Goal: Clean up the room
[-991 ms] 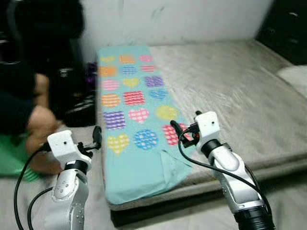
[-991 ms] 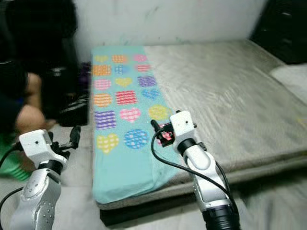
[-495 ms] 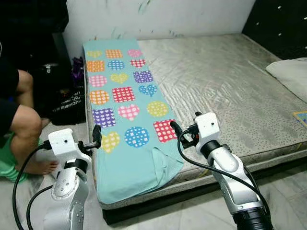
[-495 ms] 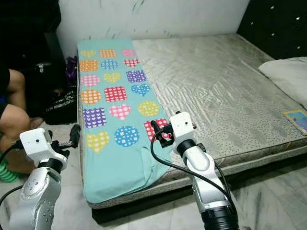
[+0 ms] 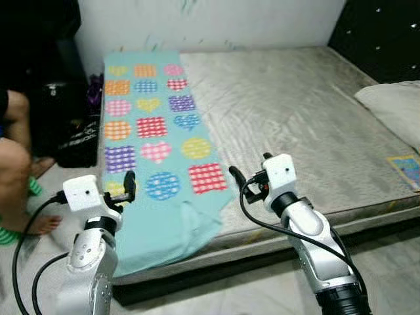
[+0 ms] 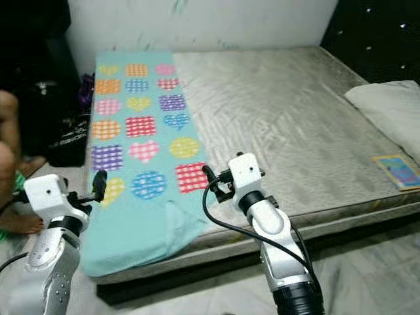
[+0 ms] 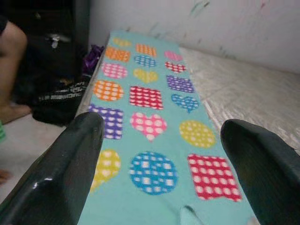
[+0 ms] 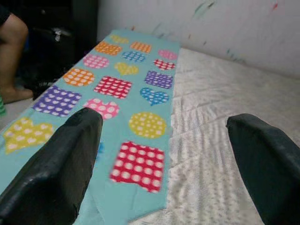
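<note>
While a turquoise cloth point(image 5: 154, 138) patterned with dotted hearts, squares and circles drapes the grey quilted mattress's point(image 5: 295, 125) left edge, we hold our left gripper point(image 7: 161, 154) and right gripper point(image 8: 164, 154) spread wide, empty.

- Turquoise cloth sheet point(image 5: 154, 141) printed with dotted hearts and squares: soft, matt fabric.
- Grey quilted mattress point(image 5: 289, 118): slightly sheeny, wrinkled textile.
- Black gripper fingers point(image 7: 61, 164): smooth, glossy plastic.
- Silver robot arms point(image 5: 321, 252): satin metallic finish.
- White painted wall point(image 5: 210, 23): matt, scuffed.
</note>
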Controlling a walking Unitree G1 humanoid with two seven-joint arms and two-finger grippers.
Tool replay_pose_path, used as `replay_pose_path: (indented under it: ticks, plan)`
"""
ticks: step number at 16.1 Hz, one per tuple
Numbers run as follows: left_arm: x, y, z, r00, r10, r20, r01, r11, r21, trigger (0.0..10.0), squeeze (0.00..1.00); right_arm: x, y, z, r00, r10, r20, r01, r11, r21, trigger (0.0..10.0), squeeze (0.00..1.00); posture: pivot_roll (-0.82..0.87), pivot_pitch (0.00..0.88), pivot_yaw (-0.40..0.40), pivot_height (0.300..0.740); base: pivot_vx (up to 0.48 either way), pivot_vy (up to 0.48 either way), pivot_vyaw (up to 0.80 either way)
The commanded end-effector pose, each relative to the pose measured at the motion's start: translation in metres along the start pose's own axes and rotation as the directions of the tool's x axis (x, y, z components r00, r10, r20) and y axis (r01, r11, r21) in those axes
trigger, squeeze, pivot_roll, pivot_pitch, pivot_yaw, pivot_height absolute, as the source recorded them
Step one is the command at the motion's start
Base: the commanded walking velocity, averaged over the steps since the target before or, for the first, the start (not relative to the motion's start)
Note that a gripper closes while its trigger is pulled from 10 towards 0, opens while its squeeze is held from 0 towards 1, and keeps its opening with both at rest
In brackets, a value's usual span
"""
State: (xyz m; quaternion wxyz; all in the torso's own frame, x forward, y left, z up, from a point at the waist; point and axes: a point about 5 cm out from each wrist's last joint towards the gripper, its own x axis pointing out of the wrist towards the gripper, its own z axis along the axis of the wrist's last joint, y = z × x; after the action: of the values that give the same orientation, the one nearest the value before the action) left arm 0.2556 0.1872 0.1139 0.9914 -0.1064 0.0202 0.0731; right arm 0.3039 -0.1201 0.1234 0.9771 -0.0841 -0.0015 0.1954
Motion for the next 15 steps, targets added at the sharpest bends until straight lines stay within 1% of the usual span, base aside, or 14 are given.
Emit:
replay_pose_path:
  ticks: [1, 2, 6, 7, 10, 15]
  plan:
    - [-0.0006, -0.0071, -0.0039, 1.000, -0.021, -0.018, 0.021, 1.000, -0.004, 10.0, 0.00, -0.0041, -0.0068, -0.0041, 1.000, -0.019, -0.016, 0.019, 1.000, -0.007, 10.0, 0.00, -0.12, 0.045, -0.034, 0.740, 0.000, -0.274, 0.00]
    - [-0.0002, -0.0076, -0.0040, 1.000, -0.022, -0.020, 0.022, 1.000, 0.003, 10.0, 0.00, -0.0042, -0.0067, -0.0042, 1.000, -0.017, -0.016, 0.017, 1.000, -0.008, 10.0, 0.00, -0.12, 0.045, -0.034, 0.740, 0.000, 0.000, 0.00]
    - [-0.0001, -0.0093, -0.0031, 1.000, -0.031, -0.005, 0.030, 0.999, -0.022, 10.0, 0.00, -0.0042, -0.0073, -0.0041, 1.000, -0.017, -0.016, 0.017, 1.000, -0.013, 10.0, 0.00, -0.12, 0.046, -0.036, 0.740, 0.000, 0.000, 0.00]
    - [-0.0011, -0.0110, -0.0013, 0.998, -0.057, 0.009, 0.057, 0.997, -0.044, 10.0, 0.00, -0.0043, -0.0074, -0.0041, 1.000, -0.017, -0.017, 0.017, 1.000, -0.014, 10.0, 0.00, -0.12, 0.046, -0.036, 0.740, 0.000, 0.000, 0.00]
    - [-0.0033, -0.0141, 0.0018, 0.994, -0.102, 0.034, 0.104, 0.993, -0.052, 10.0, 0.00, -0.0044, -0.0068, -0.0042, 1.000, -0.015, -0.017, 0.015, 1.000, -0.016, 10.0, 0.00, -0.12, 0.049, -0.036, 0.740, 0.000, 0.000, 0.00]
    - [-0.0034, -0.0150, 0.0028, 0.992, -0.119, 0.044, 0.121, 0.991, -0.055, 10.0, 0.00, -0.0043, -0.0086, -0.0041, 1.000, -0.024, -0.016, 0.024, 1.000, -0.018, 10.0, 0.00, -0.12, 0.051, -0.037, 0.740, 0.330, 0.000, 0.00]
